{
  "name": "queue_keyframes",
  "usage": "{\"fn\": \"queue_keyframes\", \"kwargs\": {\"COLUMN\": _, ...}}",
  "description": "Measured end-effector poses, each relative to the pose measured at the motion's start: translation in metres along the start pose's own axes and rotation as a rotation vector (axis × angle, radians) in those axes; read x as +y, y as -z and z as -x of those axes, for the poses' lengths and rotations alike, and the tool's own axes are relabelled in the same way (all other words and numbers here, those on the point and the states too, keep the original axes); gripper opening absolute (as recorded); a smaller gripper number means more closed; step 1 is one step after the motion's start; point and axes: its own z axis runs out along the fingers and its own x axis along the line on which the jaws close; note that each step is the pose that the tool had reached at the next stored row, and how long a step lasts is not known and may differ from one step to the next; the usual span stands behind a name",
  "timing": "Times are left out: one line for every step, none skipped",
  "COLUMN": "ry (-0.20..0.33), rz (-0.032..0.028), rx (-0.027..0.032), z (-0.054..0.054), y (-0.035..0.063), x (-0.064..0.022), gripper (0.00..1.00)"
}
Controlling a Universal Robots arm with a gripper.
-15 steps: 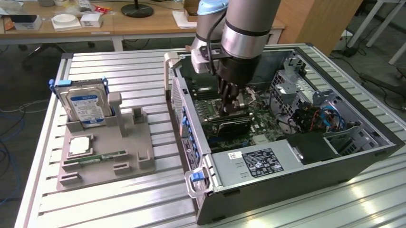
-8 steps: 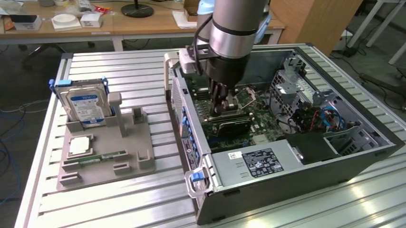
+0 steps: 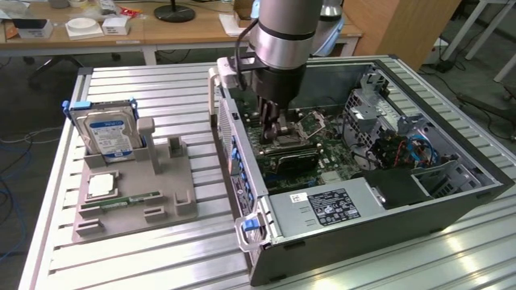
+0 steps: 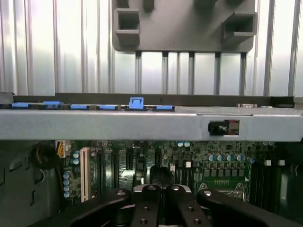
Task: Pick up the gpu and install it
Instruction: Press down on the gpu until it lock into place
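Inside open metal case (image 3: 451, 199), end effector (image 3: 272, 128) pressed together above green motherboard (image 3: 322, 154), thin dark gpu unclear.

Ribbed metal table (image 3: 161, 90), grey plastic tray (image 3: 133, 199)

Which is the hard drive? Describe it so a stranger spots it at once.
Find the open computer case; on the exterior view's left of it a grey tray lies on the table. The hard drive stands upright at the tray's far end, silver with a blue-and-white label, unlike the flat green memory stick lying nearer.
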Motion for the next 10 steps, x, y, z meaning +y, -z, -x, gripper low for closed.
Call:
{"fn": "queue_keyframes", "kwargs": {"ry": 0.0, "rz": 0.0, "rx": 0.0, "z": 0.0, "y": 0.0001, "x": 0.0032, "gripper": 0.1}}
{"fn": "queue_keyframes", "kwargs": {"ry": 0.0, "rz": 0.0, "rx": 0.0001, "z": 0.0, "y": 0.0001, "x": 0.0067, "gripper": 0.1}}
{"fn": "queue_keyframes", "kwargs": {"ry": 0.001, "rz": 0.0001, "rx": 0.0006, "z": 0.0, "y": 0.0002, "x": 0.0103, "gripper": 0.1}}
{"fn": "queue_keyframes", "kwargs": {"ry": 0.001, "rz": 0.0, "rx": 0.0015, "z": 0.0, "y": 0.0002, "x": 0.0127, "gripper": 0.1}}
{"fn": "queue_keyframes", "kwargs": {"ry": 0.001, "rz": 0.0001, "rx": 0.0027, "z": 0.001, "y": 0.0002, "x": 0.0137, "gripper": 0.1}}
{"fn": "queue_keyframes", "kwargs": {"ry": 0.002, "rz": 0.0, "rx": 0.0034, "z": 0.001, "y": 0.0003, "x": 0.0139, "gripper": 0.1}}
{"fn": "queue_keyframes", "kwargs": {"ry": 0.002, "rz": 0.0002, "rx": 0.0036, "z": 0.001, "y": 0.0018, "x": 0.0139, "gripper": 0.1}}
{"fn": "queue_keyframes", "kwargs": {"ry": 0.002, "rz": 0.0002, "rx": 0.0038, "z": 0.001, "y": 0.0052, "x": 0.0138, "gripper": 0.1}}
{"fn": "queue_keyframes", "kwargs": {"ry": 0.003, "rz": 0.0002, "rx": 0.0037, "z": 0.002, "y": 0.008, "x": 0.0137, "gripper": 0.1}}
{"fn": "queue_keyframes", "kwargs": {"ry": 0.003, "rz": 0.0001, "rx": 0.0036, "z": 0.002, "y": 0.0097, "x": 0.0137, "gripper": 0.1}}
